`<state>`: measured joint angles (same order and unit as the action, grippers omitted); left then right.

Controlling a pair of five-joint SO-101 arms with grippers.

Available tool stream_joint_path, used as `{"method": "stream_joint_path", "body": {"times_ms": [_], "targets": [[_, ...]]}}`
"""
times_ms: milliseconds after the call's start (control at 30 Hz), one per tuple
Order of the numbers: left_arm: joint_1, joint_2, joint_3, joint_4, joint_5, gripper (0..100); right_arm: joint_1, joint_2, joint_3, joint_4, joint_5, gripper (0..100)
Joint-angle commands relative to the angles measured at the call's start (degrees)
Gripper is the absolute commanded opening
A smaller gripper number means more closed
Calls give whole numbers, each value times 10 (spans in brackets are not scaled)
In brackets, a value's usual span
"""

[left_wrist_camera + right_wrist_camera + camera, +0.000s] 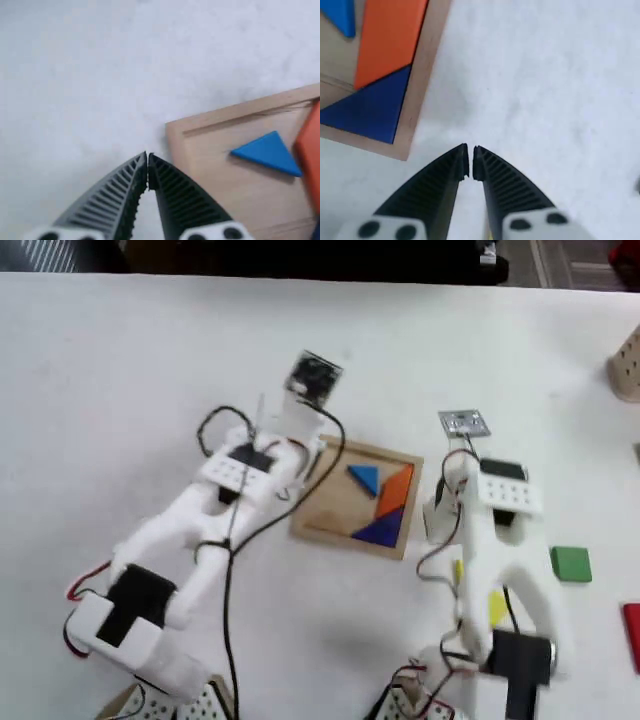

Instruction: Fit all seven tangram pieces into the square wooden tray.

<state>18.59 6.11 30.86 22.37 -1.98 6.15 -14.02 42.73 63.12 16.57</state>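
Tangram pieces: three in the tray, namely one light blue triangle, one orange piece and one dark blue triangle. One green square lies near the desk's right edge. The left gripper and right gripper are pinched closed, empty.

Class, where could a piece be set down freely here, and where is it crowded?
Free: the tray's bare wood beside the light blue triangle, and the wide table beyond the tray. Crowded: the tray's side holding the orange piece and dark blue triangle, with the right arm close alongside.
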Motion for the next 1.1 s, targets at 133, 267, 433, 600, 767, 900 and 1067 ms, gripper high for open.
{"method": "stream_joint_path", "body": {"times_ms": [133, 267, 433, 600, 767, 900, 1067], "targets": [[136, 73, -60, -17, -16, 22, 23, -125, 71, -37, -15, 21], [138, 82, -68, -18, -18, 23, 51, -131, 70, -51, -48, 22], [138, 85, -67, -19, -18, 24, 49, -131, 70, -52, -48, 22], [138, 115, -68, -72, -18, 23, 47, -128, 71, -52, -48, 22], [128, 117, -69, -94, -14, 23, 47, -126, 71, -53, -48, 22], [124, 110, -69, -97, -14, 23, 44, -126, 71, -53, -48, 22], [105, 106, -87, -99, -13, 23, 38, -126, 72, -53, -47, 22]]}}
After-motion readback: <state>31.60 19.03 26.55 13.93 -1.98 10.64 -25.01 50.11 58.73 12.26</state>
